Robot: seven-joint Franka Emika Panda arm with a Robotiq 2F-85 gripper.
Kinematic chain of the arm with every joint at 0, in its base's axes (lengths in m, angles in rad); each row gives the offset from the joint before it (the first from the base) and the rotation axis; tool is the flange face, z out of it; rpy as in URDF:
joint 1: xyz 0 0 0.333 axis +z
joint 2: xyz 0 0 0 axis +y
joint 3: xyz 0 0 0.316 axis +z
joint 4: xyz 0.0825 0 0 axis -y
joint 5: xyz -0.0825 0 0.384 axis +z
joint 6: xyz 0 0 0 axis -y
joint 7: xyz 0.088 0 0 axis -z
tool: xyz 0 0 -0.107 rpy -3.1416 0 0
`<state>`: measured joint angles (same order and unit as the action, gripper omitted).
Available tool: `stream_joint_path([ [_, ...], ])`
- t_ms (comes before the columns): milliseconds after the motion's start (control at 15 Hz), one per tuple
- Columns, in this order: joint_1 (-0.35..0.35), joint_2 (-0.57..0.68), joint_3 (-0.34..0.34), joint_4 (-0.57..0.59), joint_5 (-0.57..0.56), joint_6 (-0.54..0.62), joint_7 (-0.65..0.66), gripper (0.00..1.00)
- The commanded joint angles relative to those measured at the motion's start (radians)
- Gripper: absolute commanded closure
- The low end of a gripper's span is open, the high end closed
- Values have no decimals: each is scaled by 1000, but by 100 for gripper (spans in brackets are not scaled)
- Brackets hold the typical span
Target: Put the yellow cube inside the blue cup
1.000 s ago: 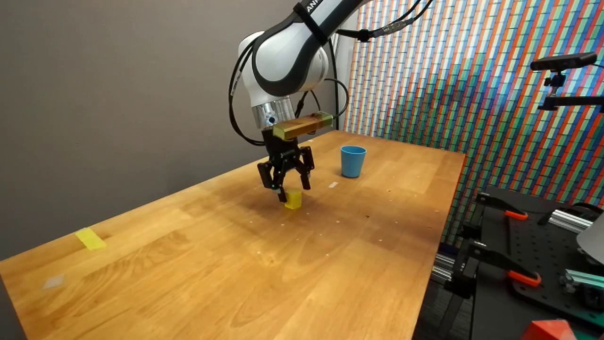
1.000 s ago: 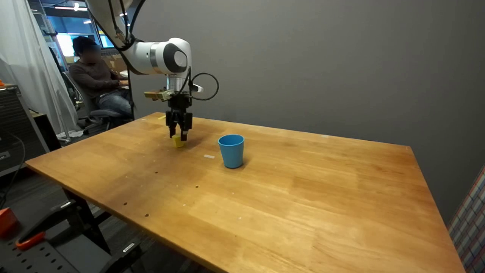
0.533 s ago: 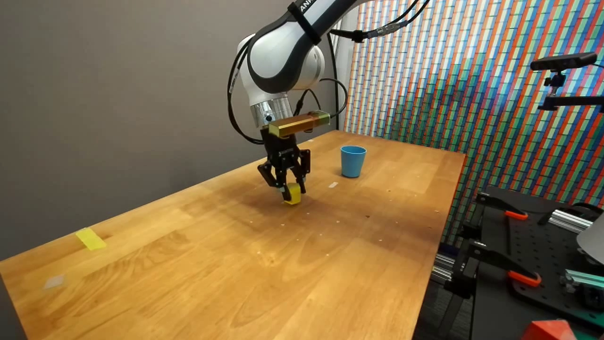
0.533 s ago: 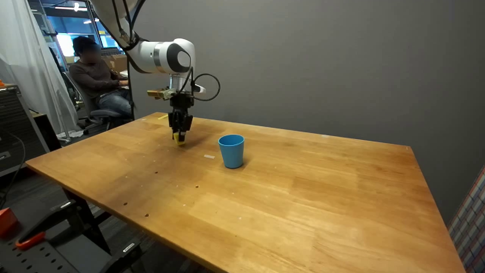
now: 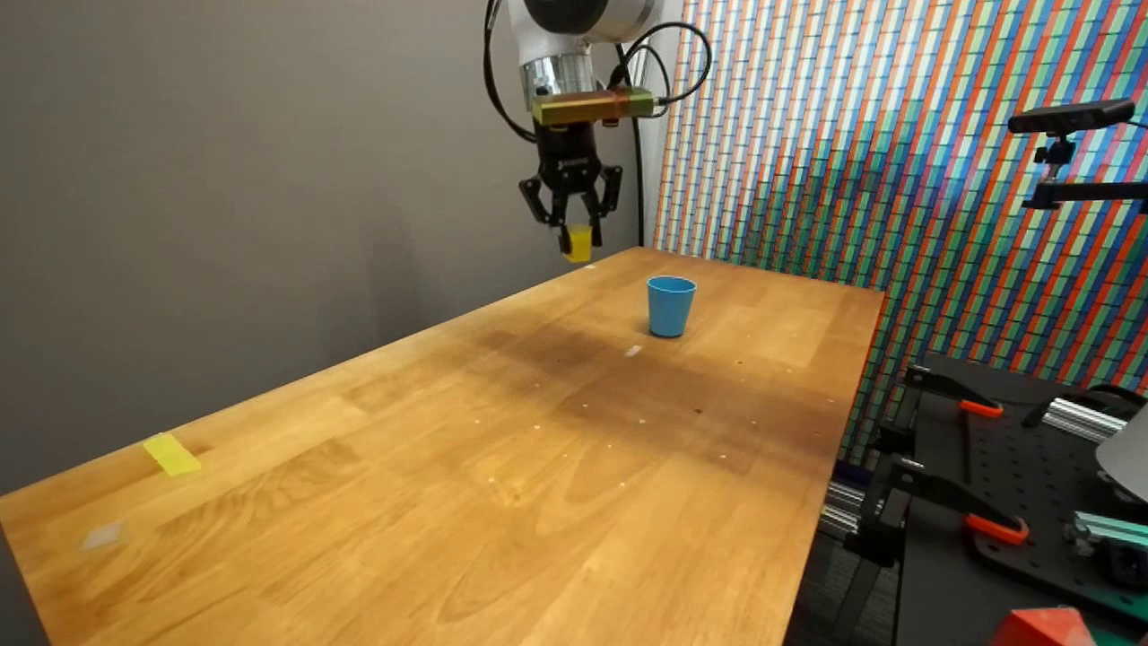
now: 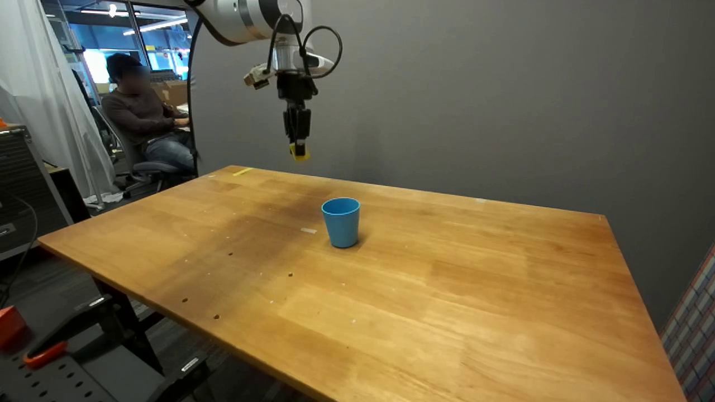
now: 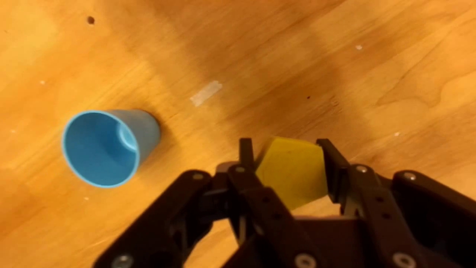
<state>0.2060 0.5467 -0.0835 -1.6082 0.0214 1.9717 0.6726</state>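
Yellow cube (image 7: 293, 171) and jaws hang above the wooden surface (image 5: 430, 538), which is cut off at six o'clock in both exterior views. In an exterior view, the face of a seated person (image 6: 137, 120) at ten o'clock is blurred, and the white arm (image 6: 226, 19) is cut off at eleven. That same view has the blue cup (image 6: 342, 226) standing upright on the surface at five o'clock from the yellow cube, which one jaw mostly hides. In the wrist view the blue cup sits at nine o'clock from the yellow cube, well apart; a bright sliver shows deep inside, though how much of the bottom is visible is hard to tell. The jaws pinch the yellow cube, one at its nine o'clock side, the other at three. In an exterior view, a pale marking (image 5: 572, 164) at twelve o'clock from the jaws is too small to read.
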Motion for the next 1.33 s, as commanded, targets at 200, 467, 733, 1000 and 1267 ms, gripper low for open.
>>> stream_joint_path([
  [200,-92,-151,-23,-164,28,-13,185,80],
  [467,-139,-170,-35,-224,29,-3,271,80],
  [733,-174,-162,-36,-256,39,10,312,80],
  [1000,-190,-145,-40,-270,33,30,352,80],
  [1267,-198,-143,-41,-287,34,54,384,30],
])
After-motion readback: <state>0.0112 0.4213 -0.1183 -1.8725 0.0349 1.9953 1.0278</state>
